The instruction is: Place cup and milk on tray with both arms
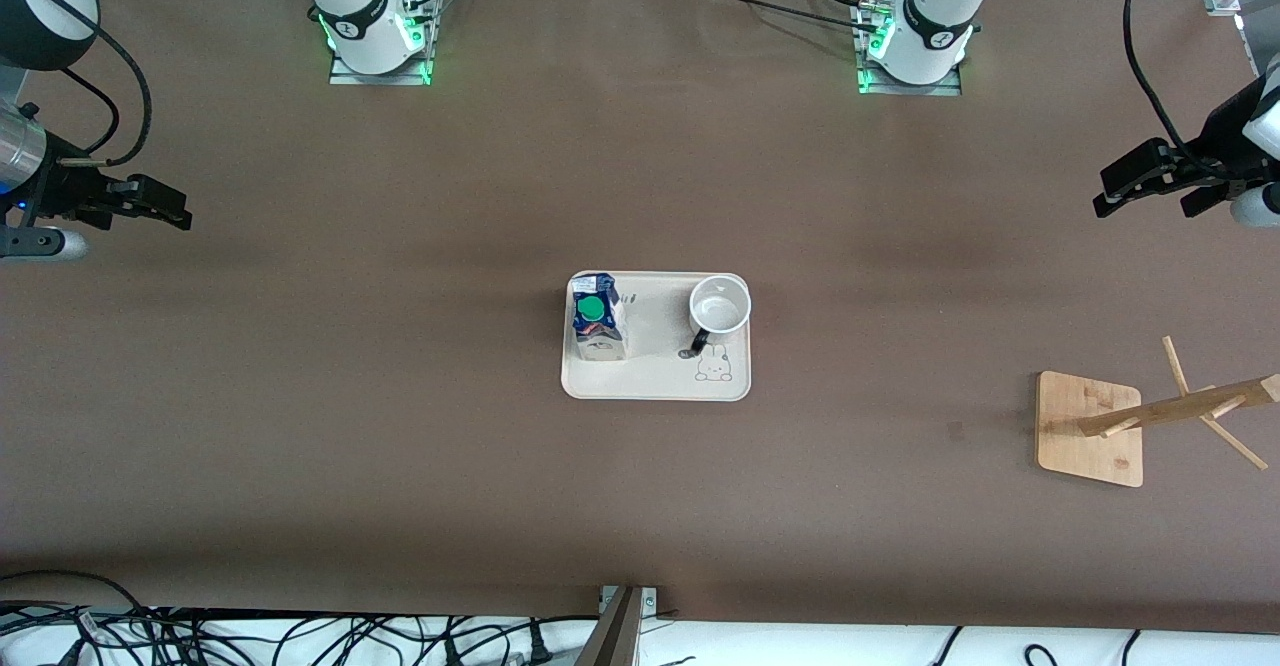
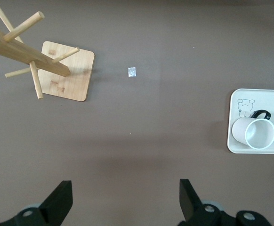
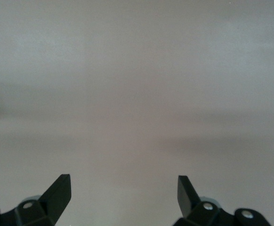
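Standing upright on the tray (image 1: pixel 655 378), the milk (image 1: pixel 597 324) and the cup (image 1: pixel 719 308) sit side by side near the middle of the table (image 1: pixel 400 396). The milk is at the tray's end toward the right arm, its green cap facing up; the cup is at the end toward the left arm, mouth up, with its black handle pointing toward the front camera, just above the rabbit drawing. The two are apart, not touching.

The left gripper (image 1: pixel 1150 189) hangs over bare table at the left arm's end, well apart from the tray, its jaws spread wide and holding nothing. In the left wrist view the fingers (image 2: pixel 61 200) frame empty table, with the cup (image 2: pixel 255 133) and a tray corner (image 2: pixel 236 143) at the edge.

The right gripper (image 1: pixel 160 206) waits over the table's right-arm end, jaws likewise spread and empty.

A wooden rack (image 1: pixel 1095 428) stands toward the left arm's end, nearer the front camera than the tray.
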### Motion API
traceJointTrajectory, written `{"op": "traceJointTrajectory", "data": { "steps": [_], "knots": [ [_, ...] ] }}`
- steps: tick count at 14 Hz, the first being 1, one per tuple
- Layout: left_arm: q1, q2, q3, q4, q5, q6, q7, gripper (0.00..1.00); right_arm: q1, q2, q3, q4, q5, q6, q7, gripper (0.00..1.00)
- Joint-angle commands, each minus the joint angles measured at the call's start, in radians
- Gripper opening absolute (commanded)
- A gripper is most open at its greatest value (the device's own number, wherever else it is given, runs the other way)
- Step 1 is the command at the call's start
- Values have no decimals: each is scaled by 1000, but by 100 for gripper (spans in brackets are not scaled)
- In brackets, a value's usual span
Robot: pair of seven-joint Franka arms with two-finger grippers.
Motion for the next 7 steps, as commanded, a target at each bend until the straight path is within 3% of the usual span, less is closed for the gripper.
{"op": "traceJointTrajectory", "data": {
  "steps": [1, 7],
  "knots": [
    [21, 14, -18, 32, 11, -11, 14, 100, -2, -2, 5, 6, -7, -2, -8, 100],
    [23, 14, -34, 33, 21, -9, 14, 100, -1, -3, 5, 9, -7, -5, -8, 100]
  ]
}}
